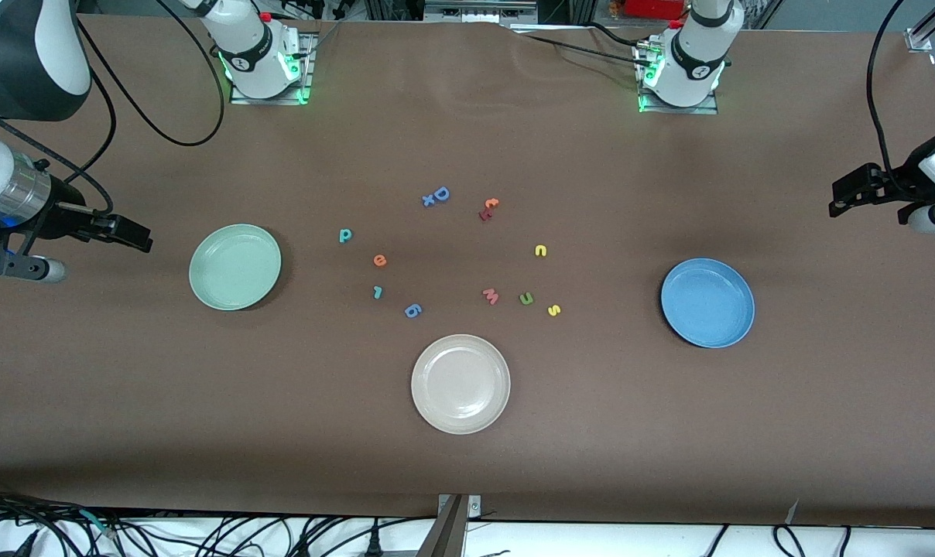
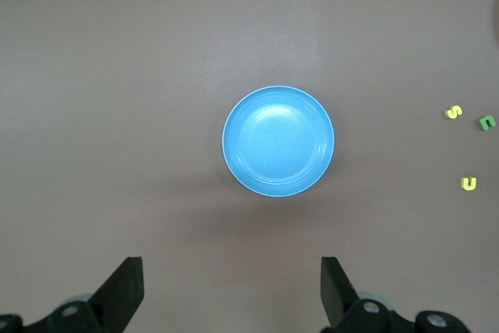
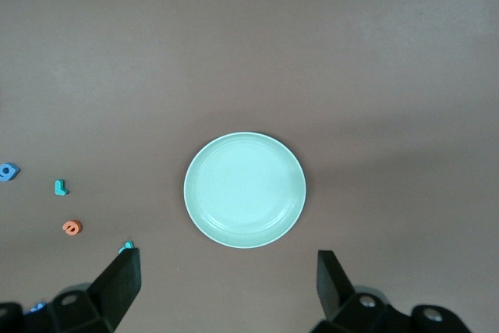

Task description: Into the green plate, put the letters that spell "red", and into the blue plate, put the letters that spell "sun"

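Observation:
The green plate (image 1: 235, 267) (image 3: 245, 189) lies empty toward the right arm's end, the blue plate (image 1: 707, 302) (image 2: 278, 140) empty toward the left arm's end. Between them lie the teal "d" (image 1: 345, 235), orange "e" (image 1: 379, 261) (image 3: 72, 228) and teal "r" (image 1: 378, 292) (image 3: 60, 187), and the yellow "n" (image 1: 540, 251) (image 2: 468, 184), green "u" (image 1: 526, 299) (image 2: 487, 122) and yellow "s" (image 1: 554, 310) (image 2: 453, 112). My right gripper (image 1: 138, 236) (image 3: 228, 286) hangs open over the table beside the green plate. My left gripper (image 1: 839, 197) (image 2: 231, 286) hangs open beside the blue plate.
A cream-white plate (image 1: 460, 384) sits nearer the front camera than the letters. Among them lie a blue "6" (image 1: 412, 311), a pink "m" (image 1: 491, 295), a blue "D" (image 1: 436, 196) and a red and orange pair (image 1: 488, 208).

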